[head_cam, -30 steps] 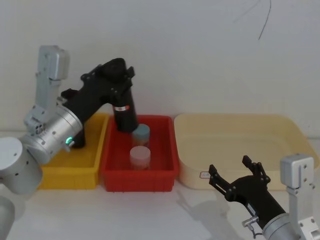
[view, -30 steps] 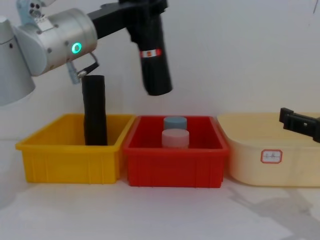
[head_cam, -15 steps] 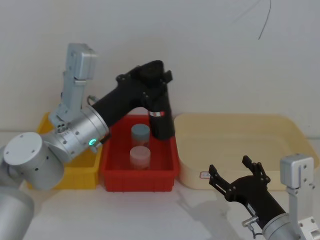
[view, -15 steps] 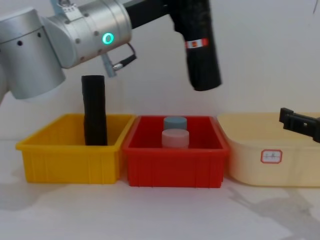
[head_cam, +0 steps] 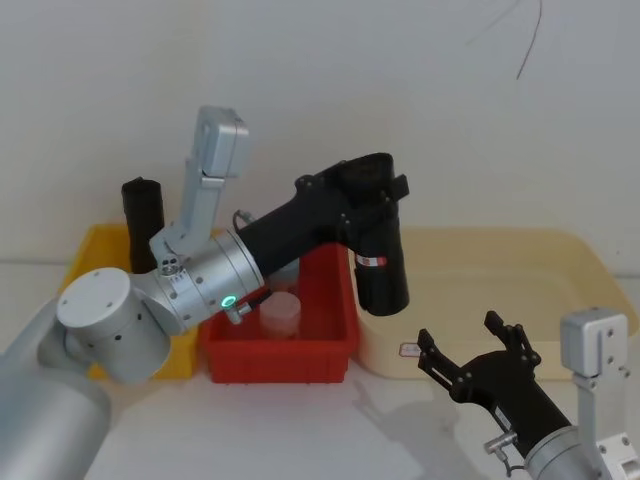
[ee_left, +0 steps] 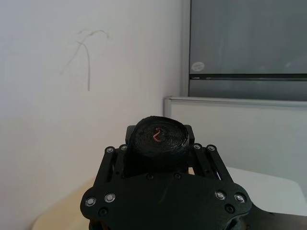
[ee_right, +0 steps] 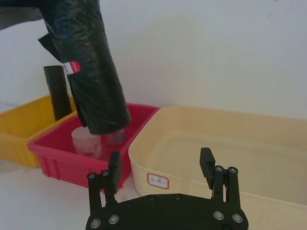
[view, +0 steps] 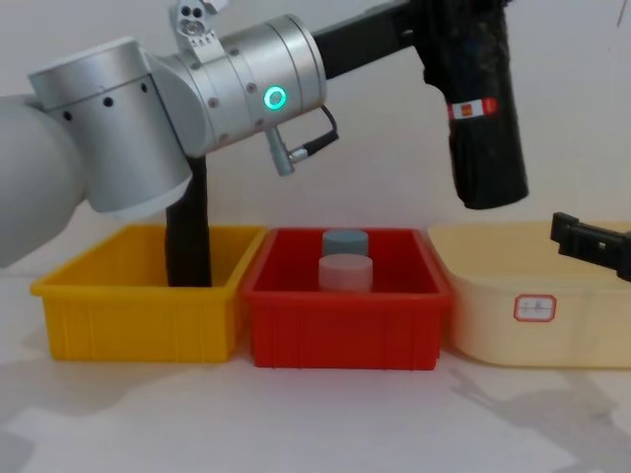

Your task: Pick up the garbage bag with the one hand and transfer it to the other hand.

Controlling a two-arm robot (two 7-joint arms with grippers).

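Observation:
The garbage bag (head_cam: 382, 272), a tall black roll with a red-and-white band, hangs in the air, slightly tilted, over the seam between the red bin and the cream tub. My left gripper (head_cam: 372, 203) is shut on its upper end, at the tip of the silver arm with the green ring light. The chest view shows the garbage bag (view: 483, 128) high at the upper right. In the left wrist view the end of the garbage bag (ee_left: 158, 135) sits between the jaws. My right gripper (head_cam: 460, 335) stands open low at the front right, below and in front of the bag, apart from it.
A plain black roll (view: 187, 246) stands in the yellow bin (view: 138, 296) on the left. The red bin (view: 345, 330) in the middle holds a pink jar (view: 345, 273) and a blue-grey jar (view: 345, 241). The cream tub (view: 532, 315) is at the right.
My left arm has swung the garbage bag to the right, from over the red bin to over the cream tub's near edge. The right gripper has stayed still and open.

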